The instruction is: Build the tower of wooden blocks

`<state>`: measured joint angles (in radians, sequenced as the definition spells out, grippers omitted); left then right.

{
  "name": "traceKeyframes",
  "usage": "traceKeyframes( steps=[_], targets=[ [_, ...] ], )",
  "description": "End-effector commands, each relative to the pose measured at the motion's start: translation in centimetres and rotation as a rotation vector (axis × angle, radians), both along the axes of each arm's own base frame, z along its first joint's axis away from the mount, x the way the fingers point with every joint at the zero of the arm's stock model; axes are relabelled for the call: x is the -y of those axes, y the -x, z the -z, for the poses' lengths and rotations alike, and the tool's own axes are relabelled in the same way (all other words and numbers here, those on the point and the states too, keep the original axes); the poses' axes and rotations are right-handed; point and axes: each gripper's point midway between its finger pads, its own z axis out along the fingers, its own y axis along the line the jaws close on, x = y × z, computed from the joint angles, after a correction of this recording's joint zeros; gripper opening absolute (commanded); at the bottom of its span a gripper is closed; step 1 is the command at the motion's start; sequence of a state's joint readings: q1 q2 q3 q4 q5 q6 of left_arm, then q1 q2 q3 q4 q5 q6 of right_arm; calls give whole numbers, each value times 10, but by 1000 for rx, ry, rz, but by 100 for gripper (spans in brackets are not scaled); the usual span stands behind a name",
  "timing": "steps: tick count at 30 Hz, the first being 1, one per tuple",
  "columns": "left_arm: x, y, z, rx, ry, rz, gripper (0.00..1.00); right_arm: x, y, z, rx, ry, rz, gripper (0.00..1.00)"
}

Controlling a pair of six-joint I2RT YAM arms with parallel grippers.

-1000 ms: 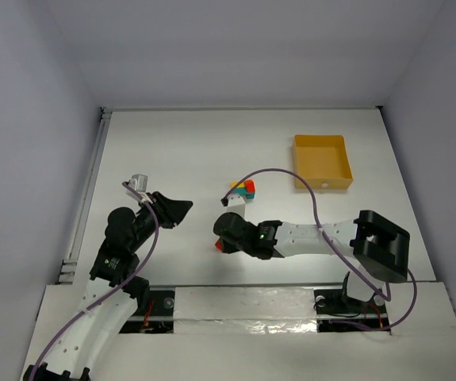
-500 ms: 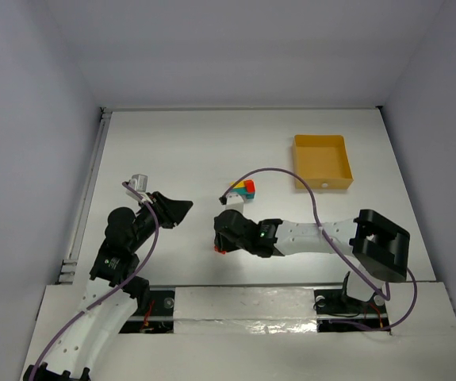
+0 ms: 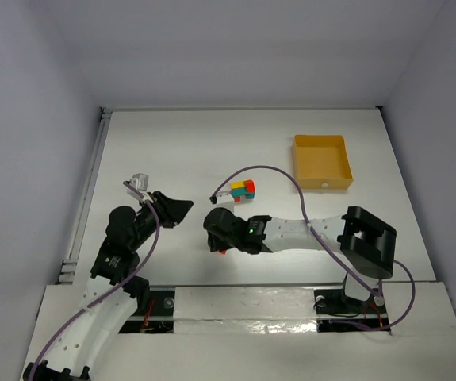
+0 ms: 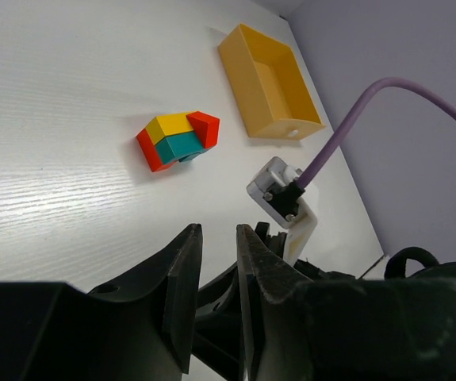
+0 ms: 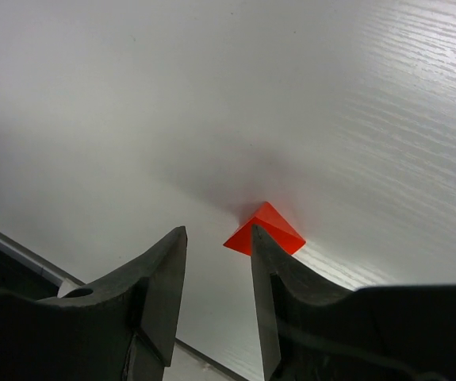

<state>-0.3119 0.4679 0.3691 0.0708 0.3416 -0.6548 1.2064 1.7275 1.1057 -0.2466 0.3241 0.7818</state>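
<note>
A small cluster of wood blocks (image 3: 243, 190), red, yellow and teal, sits mid-table; it also shows in the left wrist view (image 4: 176, 140). A lone red wedge (image 3: 221, 252) lies near the table's front edge. In the right wrist view the wedge (image 5: 269, 230) lies on the table just beyond the tip of the right-hand finger, not between the fingers. My right gripper (image 5: 218, 230) is open and empty, low over the table (image 3: 215, 243). My left gripper (image 3: 182, 208) hovers to the left, narrowly open and empty (image 4: 219, 228).
A yellow-orange square tray (image 3: 321, 161) stands at the back right, also in the left wrist view (image 4: 267, 82). The right arm's purple cable (image 3: 267, 171) arcs over the block cluster. The right arm's wrist (image 4: 283, 198) lies just ahead of my left fingers.
My right gripper has shifted left and slightly nearer, staying low by the red wedge. The cable loop moved left with it. The left arm and the block cluster have not moved.
</note>
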Motion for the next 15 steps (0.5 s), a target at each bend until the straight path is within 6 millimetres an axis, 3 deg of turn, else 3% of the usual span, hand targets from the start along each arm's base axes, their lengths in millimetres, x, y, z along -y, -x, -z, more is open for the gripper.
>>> traceKeyframes(
  steps=[1, 8, 15],
  targets=[
    [2, -1, -24, 82, 20, 16, 21, -6, -1, -1, -1, 23, 12, 43],
    [2, -1, -24, 84, 22, 18, 21, 9, -4, 7, 10, 62, 63, 37],
    [2, 0, -23, 85, 24, 17, 21, 5, 0, 24, -9, 106, 50, 35]
  ],
)
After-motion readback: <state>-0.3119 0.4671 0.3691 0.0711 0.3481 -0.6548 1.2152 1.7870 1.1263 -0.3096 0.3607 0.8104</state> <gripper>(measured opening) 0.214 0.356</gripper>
